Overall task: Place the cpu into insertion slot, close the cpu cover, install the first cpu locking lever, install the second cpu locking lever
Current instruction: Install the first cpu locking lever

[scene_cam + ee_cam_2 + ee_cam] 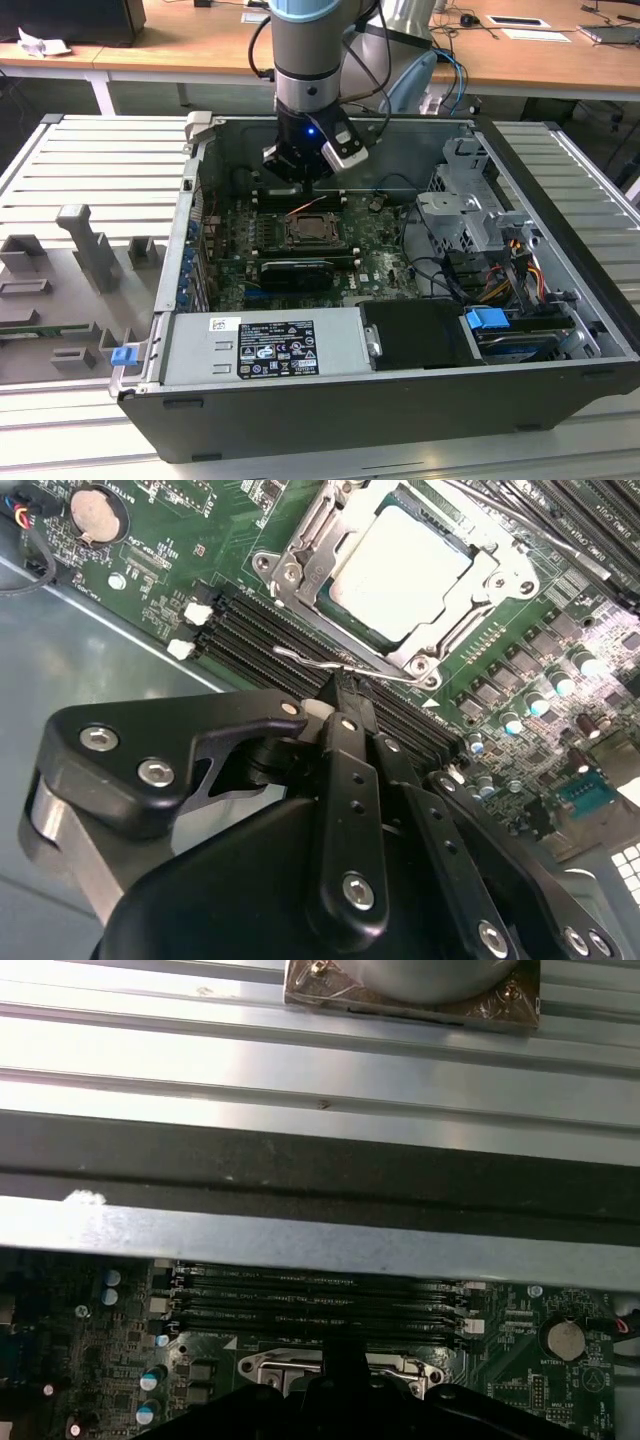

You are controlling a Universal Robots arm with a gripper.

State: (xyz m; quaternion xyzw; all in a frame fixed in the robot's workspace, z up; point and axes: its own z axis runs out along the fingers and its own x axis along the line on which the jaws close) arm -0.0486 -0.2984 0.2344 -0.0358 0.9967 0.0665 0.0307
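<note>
1. Ribbed metal tabletop (60, 170) carries the open computer case (400, 400), its white label print unreadable.
2. Inside, gripper (340, 695) fingers pressed together beside a wire lever (330, 665).
3. Beyond, cpu (410, 570) sits in insertion slot (300, 550), cpu cover (500, 585) down.

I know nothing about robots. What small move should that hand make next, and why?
Probably a slight push down on the thin wire lever just past the tip of the hand. In the second wrist view, the cpu already lies under the cpu cover, which looks flat, while that lever seems to sit loose along the socket's near edge.
</note>
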